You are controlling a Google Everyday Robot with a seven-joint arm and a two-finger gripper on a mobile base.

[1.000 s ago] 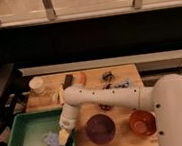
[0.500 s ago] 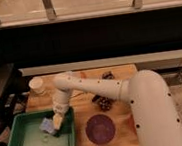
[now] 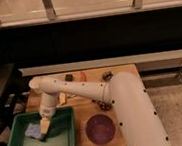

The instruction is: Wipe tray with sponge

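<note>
Reaching down into the tray at the counter's front-left corner, the gripper presses on the sponge, which lies flat on the tray's floor toward its left side, low enough to rub. Whether the fingers clasp it, I cannot tell. The purple bowl sits just beside the tray, clear of strokes.

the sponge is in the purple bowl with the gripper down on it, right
Not quite. The camera view shows the sponge lying in the green tray, not in the purple bowl, which sits to the tray's right. The rest holds: the gripper is down on the sponge.
</note>
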